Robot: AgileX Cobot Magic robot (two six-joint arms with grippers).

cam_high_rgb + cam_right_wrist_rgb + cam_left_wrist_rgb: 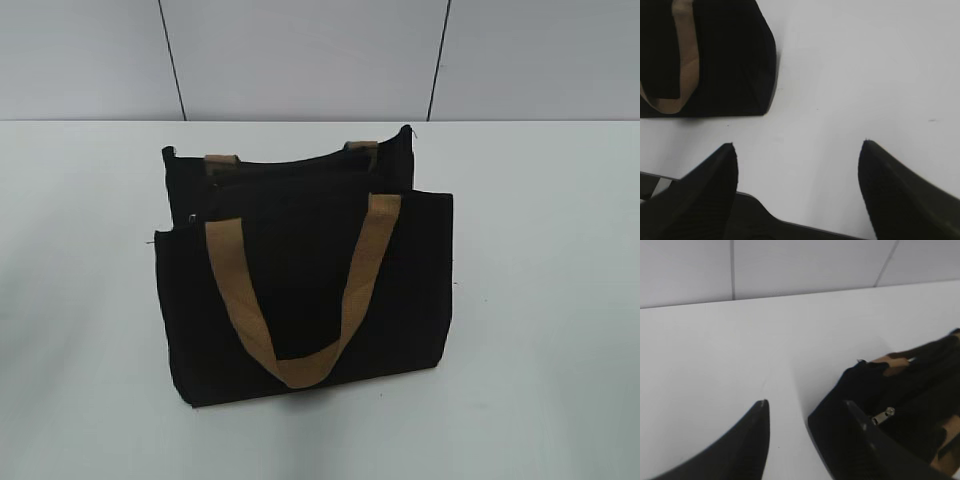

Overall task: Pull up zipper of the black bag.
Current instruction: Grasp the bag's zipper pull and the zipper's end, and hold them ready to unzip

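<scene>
The black bag (300, 290) stands on the white table, its top gaping open, with one tan strap handle (300, 300) hanging down its front. No gripper shows in the exterior view. In the left wrist view the bag's end (850, 405) sits at the right, and the zipper's silver pull tab (883, 415) lies just inside the opening. My left gripper (806, 402) is open and empty, its right finger in front of the bag's corner. In the right wrist view my right gripper (797, 145) is open and empty over bare table, the bag's corner (735, 65) at the upper left.
The white table (540, 300) spreads around the bag on all sides. A grey panelled wall (300, 50) rises behind the table's far edge.
</scene>
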